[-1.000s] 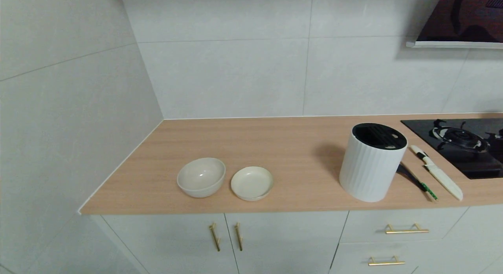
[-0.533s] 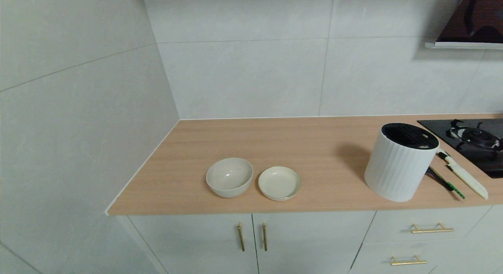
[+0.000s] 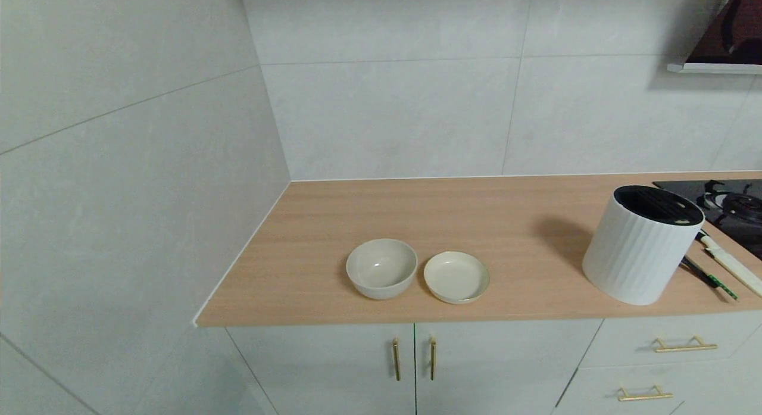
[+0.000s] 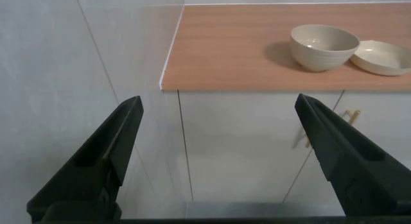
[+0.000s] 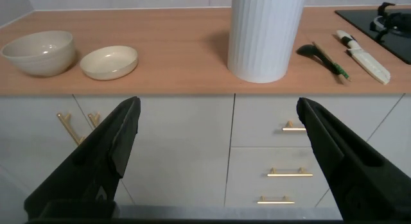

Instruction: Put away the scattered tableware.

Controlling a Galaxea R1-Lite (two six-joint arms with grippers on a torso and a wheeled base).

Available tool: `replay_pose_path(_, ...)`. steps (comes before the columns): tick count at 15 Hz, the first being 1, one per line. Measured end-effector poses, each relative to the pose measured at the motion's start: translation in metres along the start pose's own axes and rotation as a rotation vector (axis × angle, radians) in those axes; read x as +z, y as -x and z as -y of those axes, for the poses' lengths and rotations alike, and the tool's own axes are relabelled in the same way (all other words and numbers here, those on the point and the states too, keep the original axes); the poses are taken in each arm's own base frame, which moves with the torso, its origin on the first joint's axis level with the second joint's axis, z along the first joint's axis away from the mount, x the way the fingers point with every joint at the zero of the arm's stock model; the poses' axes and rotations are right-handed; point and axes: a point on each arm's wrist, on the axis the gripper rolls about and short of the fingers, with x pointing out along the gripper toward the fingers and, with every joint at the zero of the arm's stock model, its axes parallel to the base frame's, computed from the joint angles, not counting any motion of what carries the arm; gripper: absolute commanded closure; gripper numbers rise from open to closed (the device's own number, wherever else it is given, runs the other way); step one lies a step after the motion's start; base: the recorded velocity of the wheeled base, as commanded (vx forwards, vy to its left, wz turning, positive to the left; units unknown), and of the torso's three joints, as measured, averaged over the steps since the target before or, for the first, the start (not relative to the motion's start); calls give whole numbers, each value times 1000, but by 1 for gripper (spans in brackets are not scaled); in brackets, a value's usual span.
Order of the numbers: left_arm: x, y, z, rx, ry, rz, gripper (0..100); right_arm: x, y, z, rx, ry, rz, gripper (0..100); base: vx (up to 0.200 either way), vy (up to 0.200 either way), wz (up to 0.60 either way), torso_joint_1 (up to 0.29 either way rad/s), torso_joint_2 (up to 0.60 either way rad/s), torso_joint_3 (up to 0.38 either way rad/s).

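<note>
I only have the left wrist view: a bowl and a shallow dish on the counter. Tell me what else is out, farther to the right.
Observer: A white ribbed holder with a black top stands upright on the counter, well to the right of the dish.
Operator: Report what lies past it.
Observer: A knife and a dark utensil with a green-marked handle lie flat between the holder and the hob.
Operator: Give me the right gripper's state.
Observer: The right gripper is open, above counter height, facing the drawer fronts.
</note>
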Motion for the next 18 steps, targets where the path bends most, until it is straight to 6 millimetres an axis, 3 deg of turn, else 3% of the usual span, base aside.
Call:
replay_pose_path(9,0,0,0,0,0,0,0,0,0,0,-1,-1,0,0,0,0,0,0,0,0)
replay_pose_path(18,0,0,0,0,0,0,0,0,0,0,-2,-1,0,0,0,0,0,-192,426,232)
